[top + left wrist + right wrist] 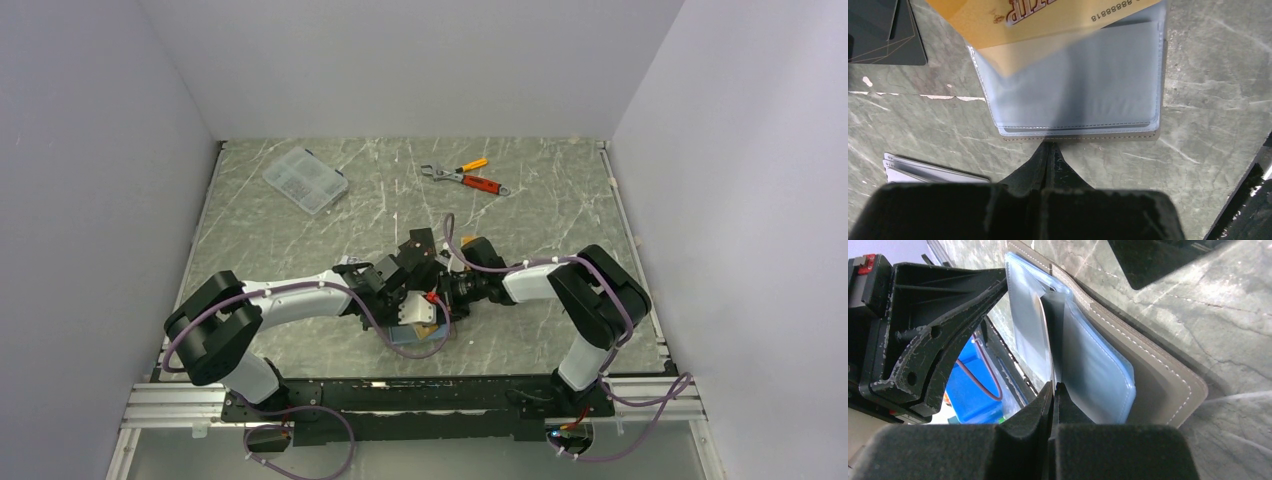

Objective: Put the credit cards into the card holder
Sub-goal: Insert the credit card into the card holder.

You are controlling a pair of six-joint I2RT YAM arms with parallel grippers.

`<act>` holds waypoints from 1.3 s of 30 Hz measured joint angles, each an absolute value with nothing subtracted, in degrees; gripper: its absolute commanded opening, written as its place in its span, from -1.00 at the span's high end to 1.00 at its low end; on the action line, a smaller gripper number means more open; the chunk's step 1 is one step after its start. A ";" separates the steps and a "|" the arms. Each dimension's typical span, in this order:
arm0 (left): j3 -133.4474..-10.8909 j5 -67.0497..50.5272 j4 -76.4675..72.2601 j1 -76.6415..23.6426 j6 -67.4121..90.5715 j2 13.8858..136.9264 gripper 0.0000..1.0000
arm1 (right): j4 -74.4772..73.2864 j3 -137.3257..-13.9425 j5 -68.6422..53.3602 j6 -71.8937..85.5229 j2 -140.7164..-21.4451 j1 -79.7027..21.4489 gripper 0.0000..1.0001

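Card point(1048, 20) corner crosses holder point(1088, 85) edge

Overhead, wrist views near, sharing card holder point(1083, 85)

Room: plain pale back wall point(420, 60), left wall point(90, 180) and right wall point(740, 180) close round the table point(560, 210). Tabletop is grey-green marble pattern with white veins. Aluminium rail point(170, 408) along near edge. Light even, shadows soft. Far end: clear box point(305, 181), wrench point(450, 173), pliers point(482, 185).
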State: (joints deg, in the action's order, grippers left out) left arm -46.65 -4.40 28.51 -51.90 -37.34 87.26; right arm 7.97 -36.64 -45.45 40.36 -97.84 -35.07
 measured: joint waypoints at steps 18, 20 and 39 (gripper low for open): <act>-46.65 -3.77 28.97 -54.17 -37.30 87.29 1.00 | 17.39 -32.88 -42.30 47.77 -98.35 -37.10 0.90; -46.65 -3.77 28.97 -54.17 -37.28 87.26 1.00 | 17.69 -32.60 -41.52 48.12 -98.24 -37.41 0.65; -46.63 -4.89 28.14 -54.28 -36.84 87.22 1.00 | 0.51 -34.96 -23.44 45.32 -86.46 -41.28 -0.16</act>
